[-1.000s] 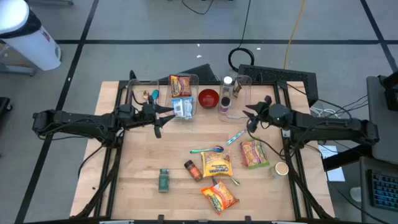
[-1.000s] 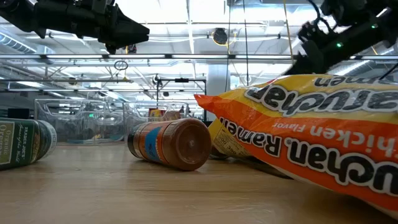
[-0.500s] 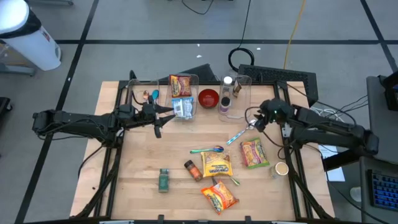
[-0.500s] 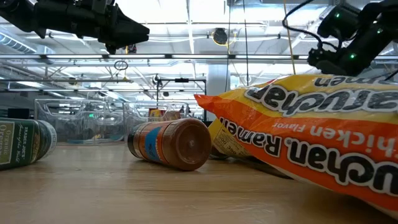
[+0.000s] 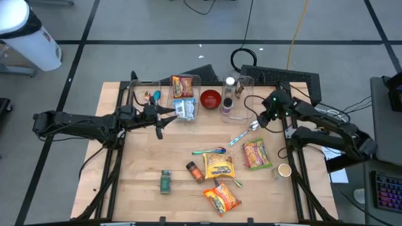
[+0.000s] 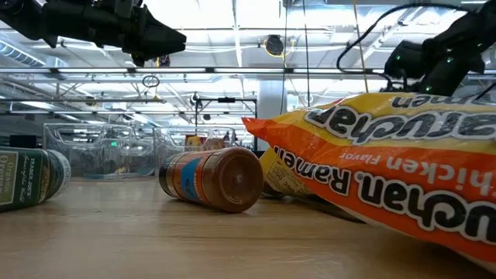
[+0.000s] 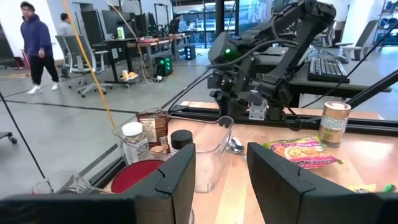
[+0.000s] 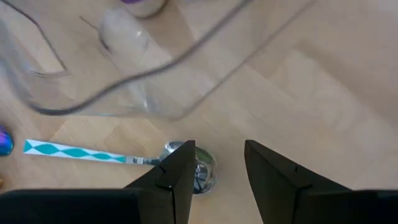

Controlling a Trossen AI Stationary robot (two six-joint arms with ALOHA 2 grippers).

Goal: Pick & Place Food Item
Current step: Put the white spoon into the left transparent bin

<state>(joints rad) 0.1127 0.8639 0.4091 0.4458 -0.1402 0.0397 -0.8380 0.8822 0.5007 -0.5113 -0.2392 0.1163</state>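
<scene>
My right gripper (image 5: pixel 263 120) is open and points down over the bowl end (image 8: pixel 200 169) of a teal-handled spoon (image 5: pixel 239 137) lying flat on the table, next to a clear bin (image 5: pixel 234 100). Its fingers are still above the spoon's bowl without touching it. Three ramen packets lie flat: one at the right (image 5: pixel 255 154), one in the middle (image 5: pixel 218 166), one near the front edge (image 5: pixel 222 198). My left gripper (image 5: pixel 162 119) is open and empty, held level above the table beside a clear bin with a blue packet (image 5: pixel 184 108).
Clear bins (image 5: pixel 146 94) and a red bowl (image 5: pixel 210 98) line the far side. Two spice jars (image 5: pixel 195 171) (image 5: pixel 165 182) lie on their sides. A second spoon (image 5: pixel 209 151) lies mid-table, and a small can (image 5: pixel 284 170) stands at the right edge. Bare wood shows at the near left.
My right gripper has tipped from level to pointing down and has moved a little toward the table's right edge, over the spoon's bowl end. Its wrist has swung toward the far edge. Nothing on the table has moved.
</scene>
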